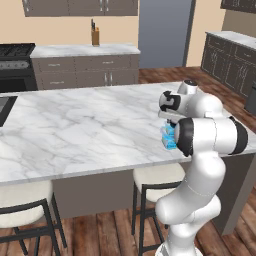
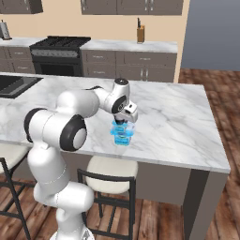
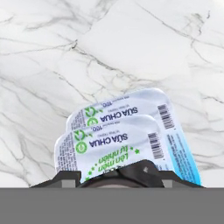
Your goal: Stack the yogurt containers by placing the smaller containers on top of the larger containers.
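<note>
Down at the light-blue tub (image 2: pixel 123 136) on the marble counter (image 2: pixel 178 122), the gripper (image 2: pixel 121 123) has jaws whose spread cannot be told.

You are looking across a white marble island counter (image 1: pixel 75 135) with pale cushioned stools (image 1: pixel 22 200) tucked under its near edge, on a reddish-brown wooden floor (image 1: pixel 110 235). Behind it you have grey-brown drawer cabinets (image 1: pixel 85 70) under a marble top, a black stove (image 2: pixel 58 54) beside them and a knife block (image 1: pixel 95 36) against the tan wall (image 1: pixel 65 30). A dark sink (image 2: pixel 14 84) is sunk into the island's left end.
</note>
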Available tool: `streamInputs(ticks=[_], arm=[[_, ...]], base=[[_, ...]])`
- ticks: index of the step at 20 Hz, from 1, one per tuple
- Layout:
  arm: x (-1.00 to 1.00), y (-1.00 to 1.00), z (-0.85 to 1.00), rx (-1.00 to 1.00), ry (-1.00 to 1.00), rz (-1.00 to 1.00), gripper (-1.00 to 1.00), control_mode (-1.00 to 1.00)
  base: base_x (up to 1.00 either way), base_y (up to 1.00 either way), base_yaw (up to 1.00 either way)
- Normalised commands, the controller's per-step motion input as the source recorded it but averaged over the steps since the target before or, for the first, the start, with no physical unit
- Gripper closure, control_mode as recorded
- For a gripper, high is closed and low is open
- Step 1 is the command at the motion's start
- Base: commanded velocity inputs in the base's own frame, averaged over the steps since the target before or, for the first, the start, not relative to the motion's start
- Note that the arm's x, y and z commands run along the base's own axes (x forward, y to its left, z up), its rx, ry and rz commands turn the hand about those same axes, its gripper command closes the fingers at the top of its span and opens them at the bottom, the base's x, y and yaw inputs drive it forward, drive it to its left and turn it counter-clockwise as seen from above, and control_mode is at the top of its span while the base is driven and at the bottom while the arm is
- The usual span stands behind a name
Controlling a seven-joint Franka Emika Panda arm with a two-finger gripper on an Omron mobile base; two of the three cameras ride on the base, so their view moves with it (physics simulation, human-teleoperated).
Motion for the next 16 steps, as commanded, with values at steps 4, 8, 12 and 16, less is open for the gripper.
streamInputs(ticks=[4, 8, 12, 16], arm=[[0.10, -0.03, -0.06, 0.00, 0.00, 0.00, 1.00, -1.00], [0.10, -0.02, -0.07, 0.00, 0.00, 0.00, 1.00, -1.00], [0.08, -0.01, -0.06, 0.00, 0.00, 0.00, 1.00, -1.00], [0.00, 0.00, -0.04, 0.00, 0.00, 0.00, 1.00, -1.00]], base=[[0.00, 0.00, 0.00], [0.00, 0.00, 0.00], [0.00, 0.00, 0.00], [0.00, 0.00, 0.00]])
